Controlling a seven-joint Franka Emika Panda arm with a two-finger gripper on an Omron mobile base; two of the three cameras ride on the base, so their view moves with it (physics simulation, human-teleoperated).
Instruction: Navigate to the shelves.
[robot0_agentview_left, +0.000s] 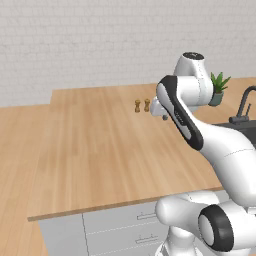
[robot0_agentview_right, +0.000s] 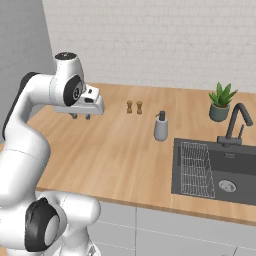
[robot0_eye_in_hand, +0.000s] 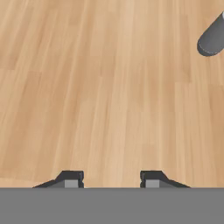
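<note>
The shelves are out of view; the white brick wall (robot0_agentview_left: 100, 40) behind the counter is bare. My gripper (robot0_agentview_right: 80, 116) hangs a little above the wooden counter (robot0_agentview_left: 100, 150), pointing down. In the hand view the gripper (robot0_eye_in_hand: 111, 178) is open, its two dark fingertips (robot0_eye_in_hand: 71, 177) set apart over bare wood with nothing between them. In the left base view the gripper (robot0_agentview_left: 165, 117) is mostly hidden behind my forearm.
Two small wooden shakers (robot0_agentview_right: 134, 107) stand at mid-counter, with a grey soap dispenser (robot0_agentview_right: 161, 127) to their right. Farther right are a dark sink (robot0_agentview_right: 220, 172), a black faucet (robot0_agentview_right: 235, 125) and a potted plant (robot0_agentview_right: 220, 102). Grey drawers (robot0_agentview_left: 130, 230) sit below the counter's front edge.
</note>
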